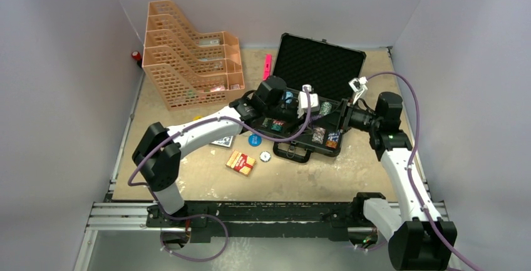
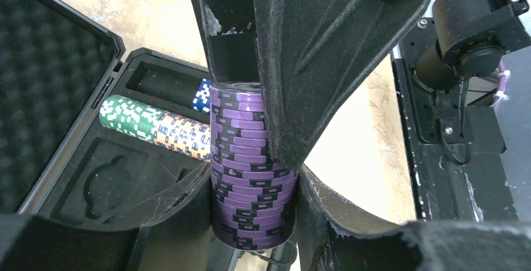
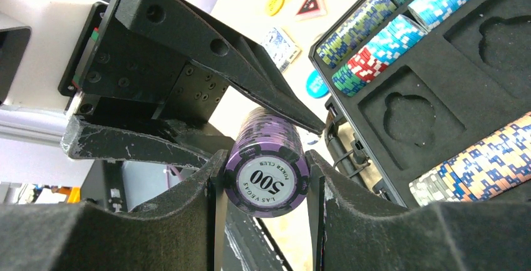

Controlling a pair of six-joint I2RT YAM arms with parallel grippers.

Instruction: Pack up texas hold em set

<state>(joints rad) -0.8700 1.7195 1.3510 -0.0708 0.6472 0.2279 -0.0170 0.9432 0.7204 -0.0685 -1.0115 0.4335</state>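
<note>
The black case point(image 1: 320, 64) lies open, lid up, with striped chip rows point(image 3: 376, 36) in its foam slots. High above the case, a purple chip stack point(image 3: 268, 174) hangs sideways between both grippers, its "500" face toward the right wrist camera. My right gripper point(image 3: 266, 189) is shut on the stack's sides. From the opposite side my left gripper point(image 2: 253, 221) pinches the same stack point(image 2: 250, 171), its fingers touching both flanks. A green and orange chip row point(image 2: 156, 127) lies in the case behind. In the top view the stack is hidden by the two grippers.
On the table left of the case lie a red card deck point(image 1: 241, 162), a blue-backed deck point(image 1: 223, 141), a blue button point(image 1: 254, 139) and a white button point(image 1: 265, 156). Orange mesh trays point(image 1: 188, 58) stand at the back left, with a pink marker point(image 1: 267, 66) beside the lid.
</note>
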